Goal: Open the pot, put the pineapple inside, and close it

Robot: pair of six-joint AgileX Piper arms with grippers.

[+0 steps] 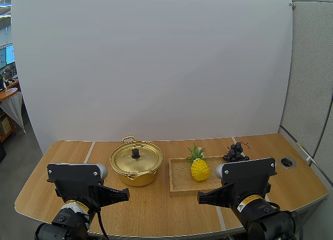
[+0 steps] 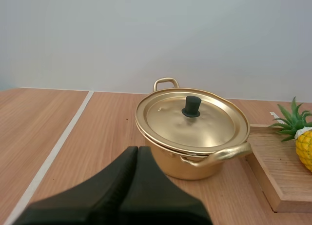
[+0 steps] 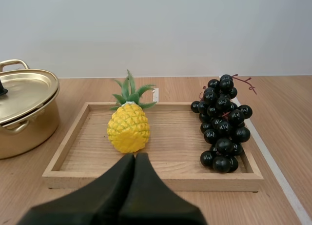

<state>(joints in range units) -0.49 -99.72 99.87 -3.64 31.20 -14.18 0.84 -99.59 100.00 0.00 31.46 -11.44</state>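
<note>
"Looking down over the table (image 1: 156, 211), what stood on it?"

"A gold pot (image 1: 136, 167), with its lid (image 1: 143, 159) seated on the rim and a black knob (image 1: 136, 153) upright at the centre. At the pot's three o'clock lay a wooden tray (image 1: 179, 184), just beside it but not touching. The pineapple (image 1: 200, 169) stood in the tray, leaves up. A bunch of grapes (image 1: 236, 153) was at the pineapple's two o'clock; the right wrist view showed it lying inside the tray along the wall farthest from the pot."

"And the arms?"

"The left gripper (image 1: 125, 194) hung at the pot's seven o'clock, apart from it, with its fingers pressed together into one dark wedge aimed at the pot. The right gripper (image 1: 202, 199) was at the pineapple's six o'clock, short of the tray's near wall. Its fingers were closed on each other as well, and they gripped nothing."

"What about the surface?"

"Light wood with rounded corners, crossed by pale seams (image 1: 89, 151) that ran from six to twelve o'clock. A round cable hole (image 1: 287, 162) sat at the grapes' three o'clock."

"And the room?"

"A plain white backdrop (image 1: 156, 68) rose at the table's twelve o'clock. A grey partition (image 1: 312, 84) stood at three o'clock, and office desks (image 1: 7, 91) at nine."
</note>
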